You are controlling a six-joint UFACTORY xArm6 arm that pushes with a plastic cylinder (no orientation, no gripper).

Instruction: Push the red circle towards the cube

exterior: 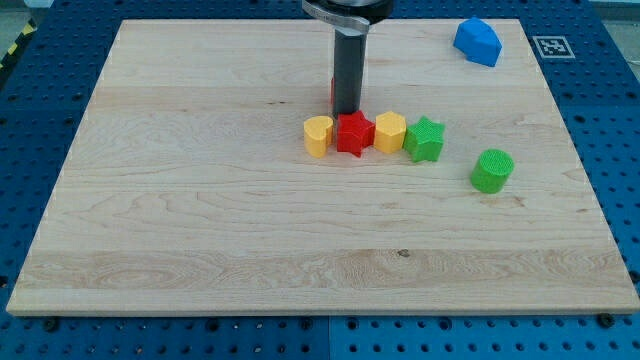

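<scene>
My tip (347,112) rests on the board just above the red star (353,133), near the view's top centre. Only a thin red sliver (333,96) shows at the rod's left edge; it looks like the red circle, mostly hidden behind the rod. A blue angular block (477,41) lies at the view's top right, far from the tip. Below the tip a tight row runs left to right: a yellow heart (318,136), the red star, a yellow hexagon (389,132) and a green star (425,139).
A green cylinder (492,170) stands alone to the right of the row. The wooden board (200,250) lies on a blue perforated table. A black-and-white marker (551,45) sits beyond the board's top right corner.
</scene>
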